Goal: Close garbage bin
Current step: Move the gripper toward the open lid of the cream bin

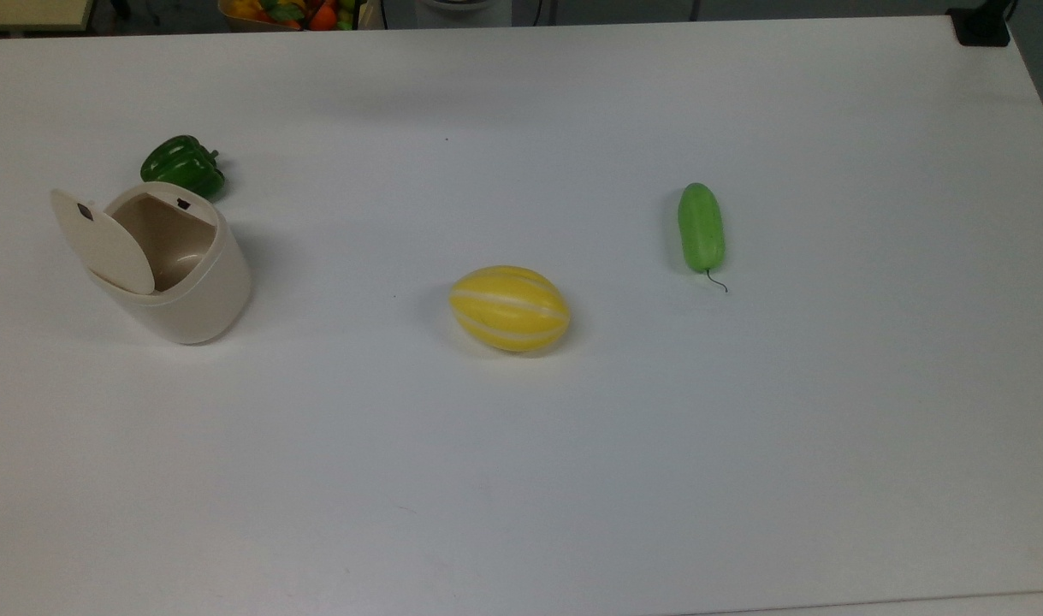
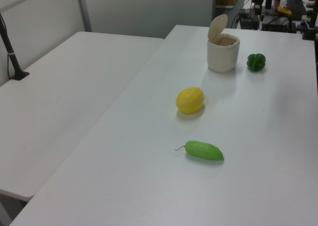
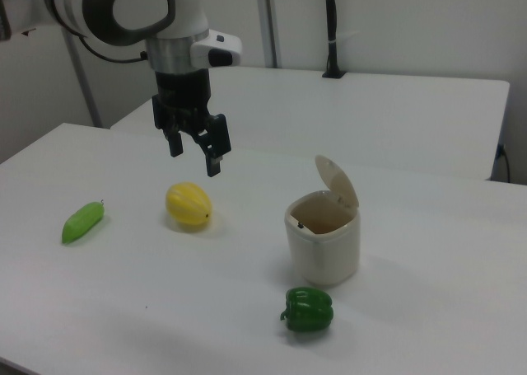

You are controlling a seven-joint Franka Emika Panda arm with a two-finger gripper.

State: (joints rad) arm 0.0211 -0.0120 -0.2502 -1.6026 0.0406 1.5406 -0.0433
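On the tabletop, the garbage bin is seen standing with its lid raised, a green pepper just beside it. Above the melon, the right view's pincer is shown spread open and empty.

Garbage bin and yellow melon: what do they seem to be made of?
The garbage bin looks like moulded plastic, cream-beige with a matte, even surface; its thin flat lid stands raised on a hinge. The yellow melon looks like an artificial fruit, probably plastic or foam: uniform colour, pale regular stripes, a soft sheen. Neither material is certain from looks alone.
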